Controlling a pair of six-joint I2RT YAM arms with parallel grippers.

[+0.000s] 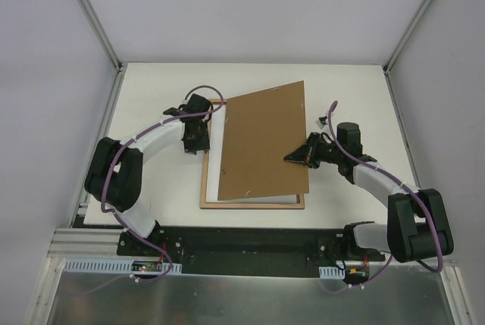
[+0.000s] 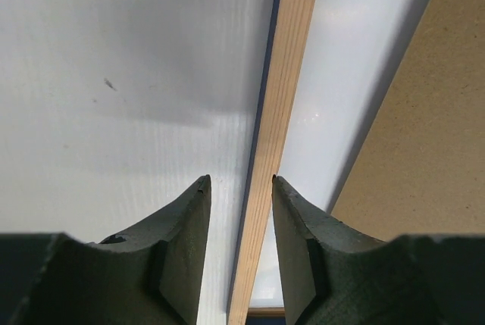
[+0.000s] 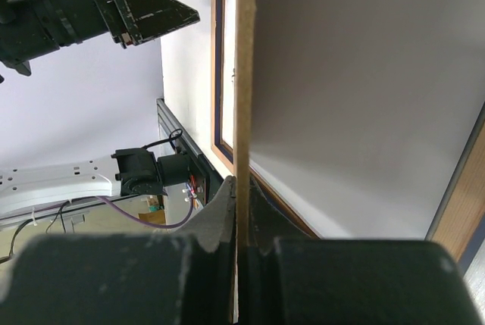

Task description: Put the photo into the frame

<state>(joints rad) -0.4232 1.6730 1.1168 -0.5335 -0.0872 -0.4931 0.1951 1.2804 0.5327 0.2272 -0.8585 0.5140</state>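
The frame [image 1: 204,182] lies back up on the white table, its light wood rails showing at the left and near sides. A plain brown backing board [image 1: 261,143] slants over it, its right edge lifted. My right gripper [image 1: 297,155] is shut on that edge, and the right wrist view has the thin board [image 3: 244,75] pinched between the jaws [image 3: 241,182]. My left gripper [image 1: 204,142] is open, its fingers straddling the frame's left rail [image 2: 284,75] with a gap [image 2: 240,181]. A white sheet [image 1: 258,198] lies inside the frame; no printed face shows, so I cannot tell whether it is the photo.
A small white object [image 1: 322,120] lies on the table behind the right wrist. Grey walls close in the table at the back and both sides. A black mounting rail [image 1: 250,242] runs along the near edge between the arm bases.
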